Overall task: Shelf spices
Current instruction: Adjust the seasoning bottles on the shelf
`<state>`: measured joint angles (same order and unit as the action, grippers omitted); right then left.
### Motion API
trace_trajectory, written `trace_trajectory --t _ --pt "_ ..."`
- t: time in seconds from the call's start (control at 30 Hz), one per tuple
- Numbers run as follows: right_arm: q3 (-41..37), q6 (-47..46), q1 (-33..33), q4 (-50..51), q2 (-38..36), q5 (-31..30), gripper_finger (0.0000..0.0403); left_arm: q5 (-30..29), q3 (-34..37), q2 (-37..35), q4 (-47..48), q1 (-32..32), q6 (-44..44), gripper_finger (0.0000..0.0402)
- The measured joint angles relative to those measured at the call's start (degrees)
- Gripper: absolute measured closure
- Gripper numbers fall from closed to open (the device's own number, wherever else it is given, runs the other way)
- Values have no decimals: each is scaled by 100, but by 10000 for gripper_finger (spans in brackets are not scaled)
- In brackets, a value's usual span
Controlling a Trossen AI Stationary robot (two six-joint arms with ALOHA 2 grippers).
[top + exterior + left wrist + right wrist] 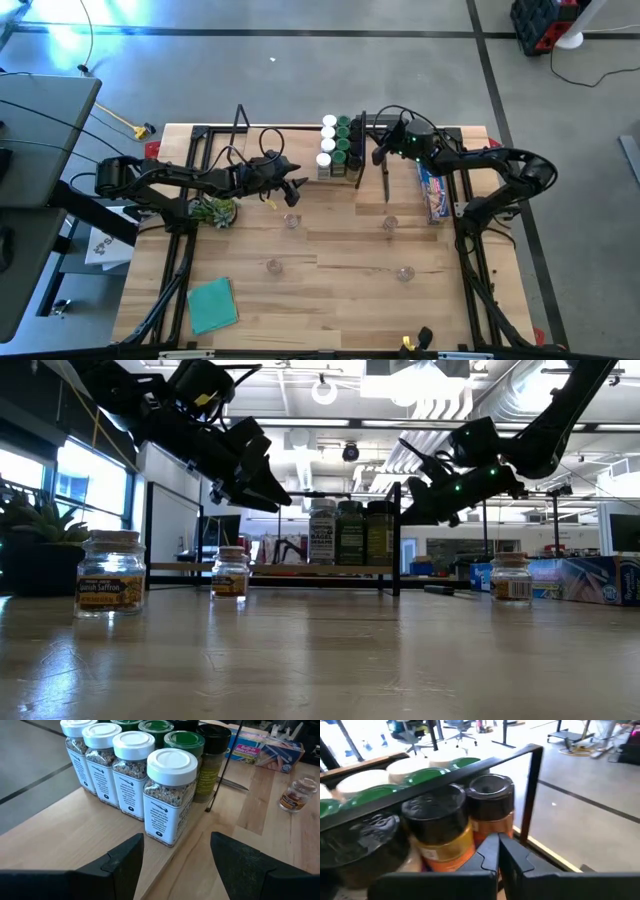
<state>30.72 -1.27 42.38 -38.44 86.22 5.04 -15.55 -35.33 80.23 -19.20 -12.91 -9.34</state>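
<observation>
The spices (338, 146) stand clustered in rows on the shelf (300, 172) at the counter's (330, 310) twelve o'clock edge; four more small jars (291, 221) sit loose mid-counter. The left gripper (175, 857), released with fingers spread, hovers at the cluster's nine o'clock, facing a white-lidded jar (169, 795). The right gripper (498, 851), clenched, hangs at the cluster's three o'clock by the dark-lidded jars (437, 827).

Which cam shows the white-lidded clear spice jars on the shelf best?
Left wrist view: four white-lidded clear spice jars fill it, labels readable. High view shows mostly their white lids. Low view shows shelf jars side-on, lid colours unclear. Right wrist view glimpses pale lids behind the wire.
</observation>
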Motion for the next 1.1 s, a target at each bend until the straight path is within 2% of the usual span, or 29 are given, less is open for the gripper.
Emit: trace_trajectory --t 0.13,0.4,0.6,0.73,0.9,1.1 --pt "0 -117 41 -63 59 25 403 2 0 0 -22 0 0 177" --pt "9 -345 43 -1008 624 158 403 0 0 0 -38 62 0 177" --pt "389 -431 44 -1028 1095 529 403 10 0 0 -37 162 2 177" --pt "514 -403 36 -1050 1113 531 403 22 0 0 -31 208 2 177" --pt "514 -384 37 -624 898 526 403 22 0 0 -31 214 9 177" --pt "514 -155 34 560 373 407 403 22 -2 0 -22 214 32 177"
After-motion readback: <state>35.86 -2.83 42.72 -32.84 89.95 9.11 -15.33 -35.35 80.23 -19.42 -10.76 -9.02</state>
